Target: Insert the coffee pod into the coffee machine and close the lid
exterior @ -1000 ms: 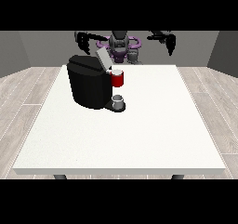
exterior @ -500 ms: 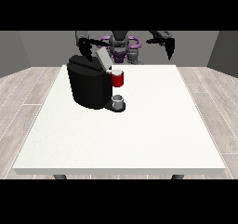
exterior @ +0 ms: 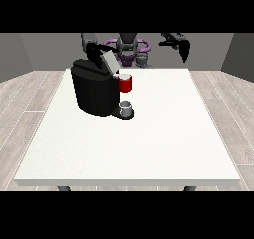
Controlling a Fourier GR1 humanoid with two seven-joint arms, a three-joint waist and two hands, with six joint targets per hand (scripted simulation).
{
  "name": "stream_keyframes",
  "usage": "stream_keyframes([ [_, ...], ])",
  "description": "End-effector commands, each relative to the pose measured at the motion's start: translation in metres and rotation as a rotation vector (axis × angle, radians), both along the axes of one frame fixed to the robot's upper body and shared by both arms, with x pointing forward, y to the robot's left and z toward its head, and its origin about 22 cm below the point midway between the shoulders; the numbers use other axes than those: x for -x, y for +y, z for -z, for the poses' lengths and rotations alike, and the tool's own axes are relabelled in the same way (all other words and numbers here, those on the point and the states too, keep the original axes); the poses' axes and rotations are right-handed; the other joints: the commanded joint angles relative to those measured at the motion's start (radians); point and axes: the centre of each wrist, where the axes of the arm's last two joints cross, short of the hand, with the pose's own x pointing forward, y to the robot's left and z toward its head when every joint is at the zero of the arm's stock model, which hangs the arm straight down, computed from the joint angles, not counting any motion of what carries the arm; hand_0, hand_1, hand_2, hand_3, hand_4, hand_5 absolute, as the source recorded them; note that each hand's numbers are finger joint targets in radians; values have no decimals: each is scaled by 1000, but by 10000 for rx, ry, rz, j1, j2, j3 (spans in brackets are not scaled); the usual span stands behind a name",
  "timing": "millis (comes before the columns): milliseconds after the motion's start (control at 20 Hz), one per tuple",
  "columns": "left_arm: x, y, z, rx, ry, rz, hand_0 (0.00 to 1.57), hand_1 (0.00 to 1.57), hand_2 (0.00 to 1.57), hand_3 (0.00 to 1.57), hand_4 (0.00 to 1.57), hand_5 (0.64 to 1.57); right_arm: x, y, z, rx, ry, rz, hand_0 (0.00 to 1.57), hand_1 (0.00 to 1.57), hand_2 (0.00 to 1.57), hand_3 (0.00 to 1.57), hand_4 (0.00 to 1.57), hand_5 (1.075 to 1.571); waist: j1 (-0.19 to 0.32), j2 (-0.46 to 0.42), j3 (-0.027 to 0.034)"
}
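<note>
- A small grey thing (exterior: 126,105) stands on the black base plate (exterior: 124,115) at the foot of the coffee machine (exterior: 95,88); I cannot tell whether it is the coffee pod or a cup, so the pod's place cannot be read with certainty.
- Right above the grey thing, with a short gap between them, sits a red thing at the machine (exterior: 125,84), fixed to the machine's side that faces the desk's right edge.
- The coffee machine is a black block standing on the desk (exterior: 149,149) towards the far left corner, well away from the near edge.
- Its lid (exterior: 110,61) is a pale grey flap, tilted up and open above the top of the machine.
- The hand at the view's left (exterior: 94,52) hangs just behind the top of the machine, close beside the raised lid; whether it touches the lid cannot be made out, and I cannot tell if its fingers are spread or curled.
- The hand at the view's right (exterior: 184,48) is raised in the air beyond the far edge of the desk, near the far right corner, well apart from the machine; its fingers point downward and look straight, holding nothing.
- The robot's body (exterior: 130,49) stands behind the middle of the far edge, with purple parts at its chest.
- The desk top is white and broad; wooden floor (exterior: 30,99) shows on both sides.
</note>
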Motion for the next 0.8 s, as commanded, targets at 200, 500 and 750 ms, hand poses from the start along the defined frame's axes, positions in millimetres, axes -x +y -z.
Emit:
stream_keyframes([
  [200,6,-12,8,-373,-558,38,0,0,0,0,0,1571,-11,27,-6,207,-592,-299,0,0,0,0,0,1571,153,641,21],
  [500,-2,14,3,-284,-519,-354,0,0,0,0,0,1571,-24,27,-37,471,-602,-580,0,0,0,0,0,1571,-3,602,20],
  [750,12,10,27,-338,277,-614,0,0,0,0,141,1571,-13,60,-19,702,-20,-1259,0,0,0,0,214,1571,-242,-79,20],
])
